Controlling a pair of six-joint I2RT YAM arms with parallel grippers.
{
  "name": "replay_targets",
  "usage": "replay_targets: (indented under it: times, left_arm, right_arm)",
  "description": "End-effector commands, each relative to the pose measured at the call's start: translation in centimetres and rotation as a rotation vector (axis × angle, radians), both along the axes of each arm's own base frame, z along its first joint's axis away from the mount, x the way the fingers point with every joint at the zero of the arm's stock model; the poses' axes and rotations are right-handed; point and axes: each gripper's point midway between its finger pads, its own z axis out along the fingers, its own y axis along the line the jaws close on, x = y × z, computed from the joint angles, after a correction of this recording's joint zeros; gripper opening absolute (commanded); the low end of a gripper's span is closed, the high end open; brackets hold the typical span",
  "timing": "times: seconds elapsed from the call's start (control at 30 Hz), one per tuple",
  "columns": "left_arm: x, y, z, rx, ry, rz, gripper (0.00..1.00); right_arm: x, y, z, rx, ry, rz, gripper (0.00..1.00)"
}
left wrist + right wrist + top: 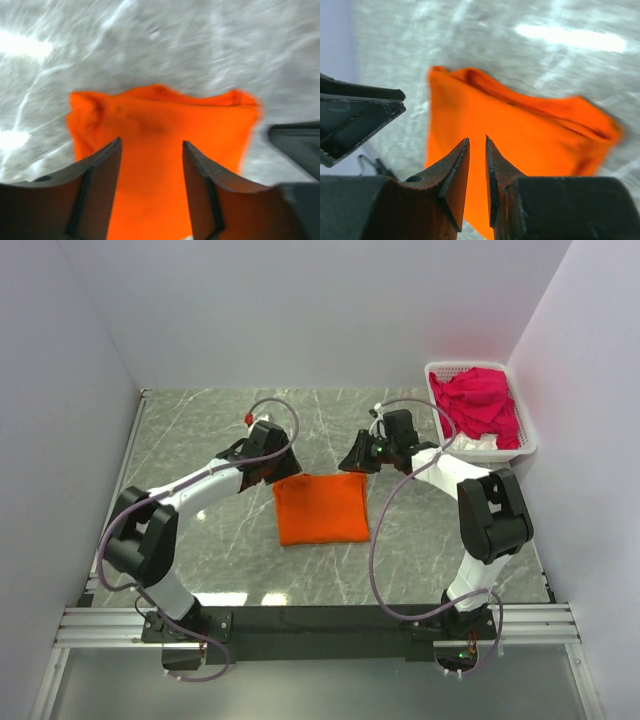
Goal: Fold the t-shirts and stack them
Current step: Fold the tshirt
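Note:
The bright orange t-shirt lies folded into a flat square on the table between the two arms. My left gripper hovers at its far left corner, and in the left wrist view its jaws stand about half open and empty over the orange cloth. My right gripper hovers at the far right corner. In the right wrist view its jaws are a narrow slit apart with nothing between them, over the orange cloth. Magenta-pink t-shirts lie crumpled in the basket.
The white slotted basket stands at the back right against the wall. White walls close in the left, back and right sides. The grey marble table runs to a metal rail at the near edge.

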Motion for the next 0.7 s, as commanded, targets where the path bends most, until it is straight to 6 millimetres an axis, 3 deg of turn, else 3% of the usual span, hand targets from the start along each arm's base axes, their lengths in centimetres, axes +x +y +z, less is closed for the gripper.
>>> replay_targets:
  times: [0.0, 0.07, 0.2, 0.3, 0.43, 0.53, 0.63, 0.67]
  left_arm:
    - [0.8, -1.8, 2.6, -0.113, -0.098, -0.009, 0.55]
    - [1.2, -2.2, 1.7, -0.116, -0.092, -0.021, 0.50]
    - [2.3, -2.3, -2.1, -0.076, -0.054, -0.012, 0.40]
    - [3.2, -1.9, -4.7, -0.063, -0.006, 0.008, 0.39]
    - [3.9, -1.6, -6.7, -0.048, 0.038, 0.019, 0.36]
    - [4.3, -1.2, -5.8, -0.035, 0.023, 0.023, 0.37]
    - [3.7, -1.1, -3.0, -0.057, -0.006, 0.020, 0.45]
    - [3.2, -1.5, -0.7, -0.098, -0.030, 0.013, 0.49]
  right_arm:
    - [0.6, 2.3, 2.8, 0.152, -0.092, 0.054, 0.26]
    - [0.6, 2.5, 1.9, 0.180, -0.071, 0.073, 0.24]
    - [1.3, 1.9, -1.9, 0.203, -0.013, 0.063, 0.18]
    - [2.2, 1.0, -4.4, 0.191, 0.026, 0.043, 0.17]
    - [3.4, -0.2, -6.5, 0.179, 0.070, 0.002, 0.17]
    - [3.7, -0.2, -4.8, 0.191, 0.037, 0.001, 0.17]
    - [2.8, -0.1, -1.4, 0.220, -0.010, 0.017, 0.18]
    - [1.9, -0.2, -1.2, 0.228, -0.002, 0.019, 0.18]
